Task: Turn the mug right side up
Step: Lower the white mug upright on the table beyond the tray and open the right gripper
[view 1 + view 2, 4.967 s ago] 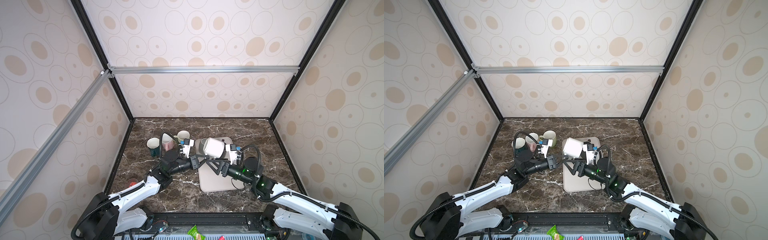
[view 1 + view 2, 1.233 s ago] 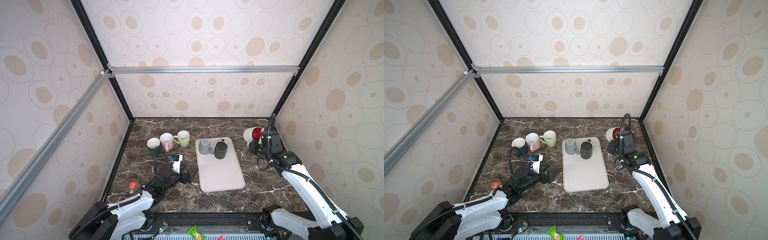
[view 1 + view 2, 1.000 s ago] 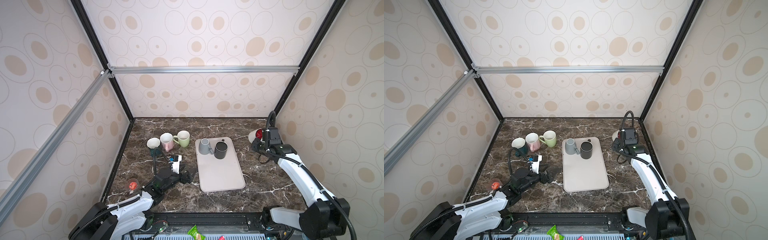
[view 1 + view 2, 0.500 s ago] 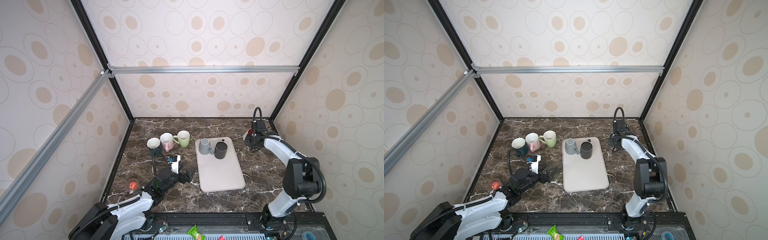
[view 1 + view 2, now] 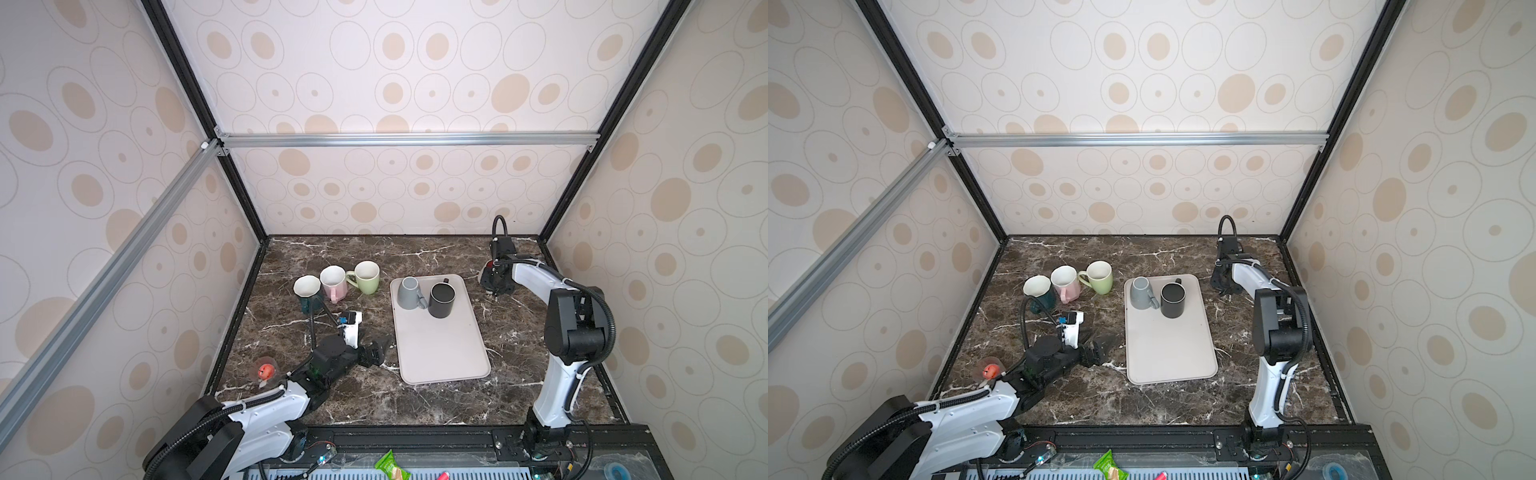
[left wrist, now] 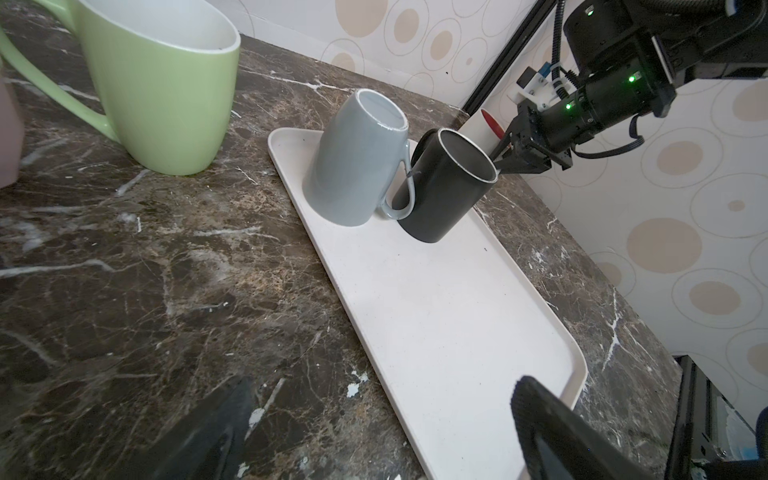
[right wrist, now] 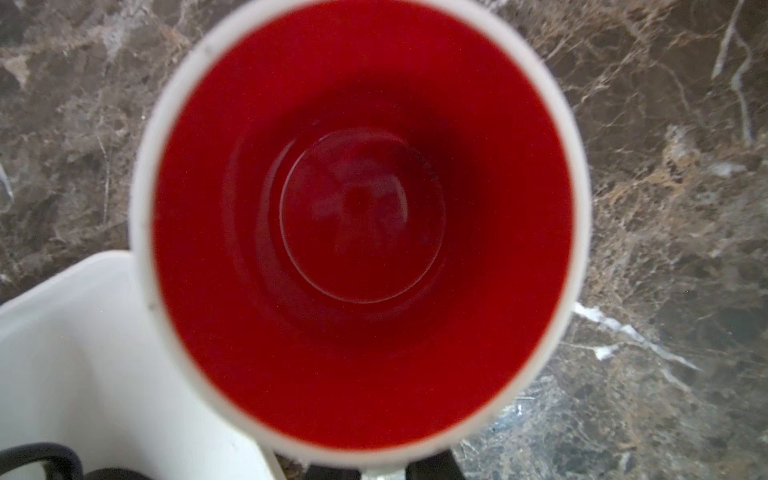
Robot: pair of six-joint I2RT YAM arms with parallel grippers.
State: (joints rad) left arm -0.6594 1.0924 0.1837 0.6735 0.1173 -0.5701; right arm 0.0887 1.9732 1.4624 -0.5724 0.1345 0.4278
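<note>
The mug [image 7: 361,224], white outside and red inside, stands mouth up beside the tray's [image 7: 83,353] far right corner. My right gripper [image 7: 384,471] is shut on its handle from above. In both top views that gripper [image 5: 496,282] [image 5: 1223,282] covers nearly all of the mug [image 5: 490,264]; only a red sliver shows. Whether its base touches the marble I cannot tell. My left gripper [image 5: 380,351] [image 6: 382,386] hangs open and empty above the table by the tray's [image 5: 440,353] near left edge.
On the tray sit an upside-down grey mug [image 5: 408,293] and an upright black mug [image 5: 441,299]. Green [image 5: 368,276], pink [image 5: 334,282] and dark teal [image 5: 307,291] mugs stand upright at the back left. A small red object [image 5: 266,370] lies near the left wall.
The right arm has swung the mug from up over the tray back and down beside the tray's far right corner. The left arm has moved down and opened.
</note>
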